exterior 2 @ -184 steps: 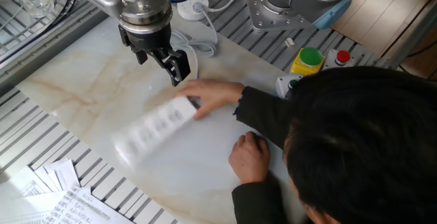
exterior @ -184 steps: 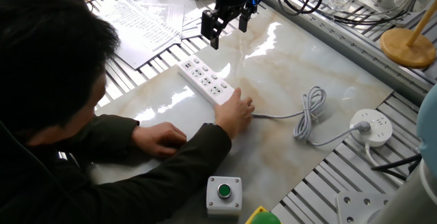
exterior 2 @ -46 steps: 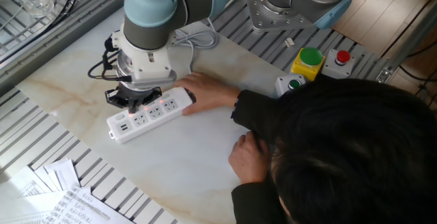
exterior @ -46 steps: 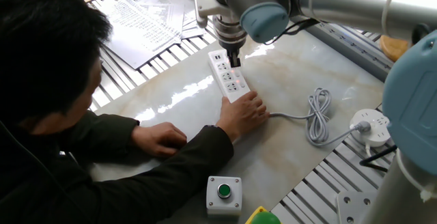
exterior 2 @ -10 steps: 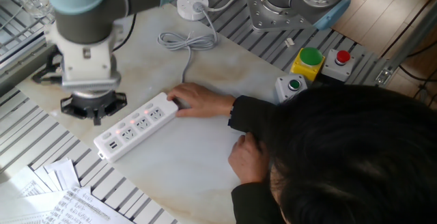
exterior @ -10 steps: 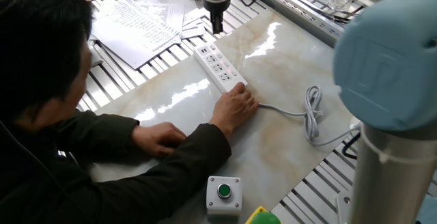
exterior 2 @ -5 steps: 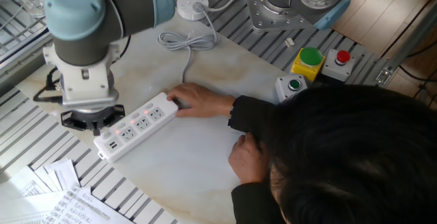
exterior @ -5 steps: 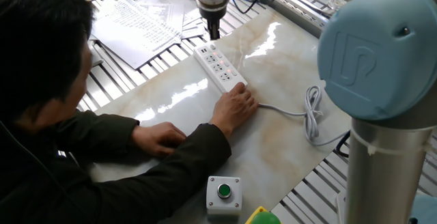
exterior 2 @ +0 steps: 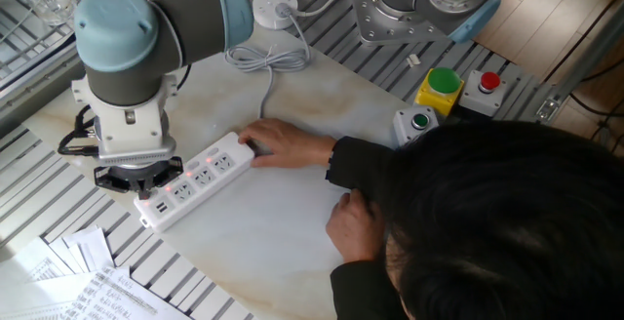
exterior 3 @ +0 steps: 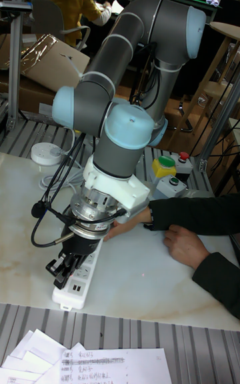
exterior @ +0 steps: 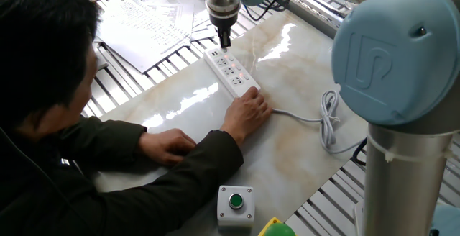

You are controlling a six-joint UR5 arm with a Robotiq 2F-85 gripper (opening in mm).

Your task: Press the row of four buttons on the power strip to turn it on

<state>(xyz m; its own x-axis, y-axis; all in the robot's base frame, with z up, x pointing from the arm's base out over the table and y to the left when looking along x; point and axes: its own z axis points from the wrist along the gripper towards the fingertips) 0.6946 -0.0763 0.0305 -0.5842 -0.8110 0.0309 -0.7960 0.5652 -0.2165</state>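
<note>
Marble-patterned tabletop (exterior: 302,70) broad and mostly bare on the far side, slatted metal frame around it. Large grey-and-blue UR5 arm (exterior 2: 127,27) towering over the near-left part in the other fixed view, wrist pointing straight down.

Power strip (exterior: 231,71) lying diagonally on the marble, one end close to the slab's edge by the loose papers (exterior: 147,24), the other end pinned under a person's hand (exterior: 249,112). Grey cord (exterior: 327,117) looping away toward a round white socket disc (exterior 2: 272,7). Red glow visible along the strip's long edge at the four buttons (exterior 2: 190,177) in the other fixed view; how many lit, hard to say.

Gripper (exterior 3: 65,268) down at the strip's far end, tips at or just above the top face; fingertips together, so closed, and nothing visibly held.

Risks, as judgement: tip landing on an outlet hole or USB port rather than a switch; strip skidding toward the slab edge under an off-centre push if the steadying hand eases; fingers close to the pressing line along the strip.

Room: free marble on the cord side; tight toward the papers and the hand.
</note>
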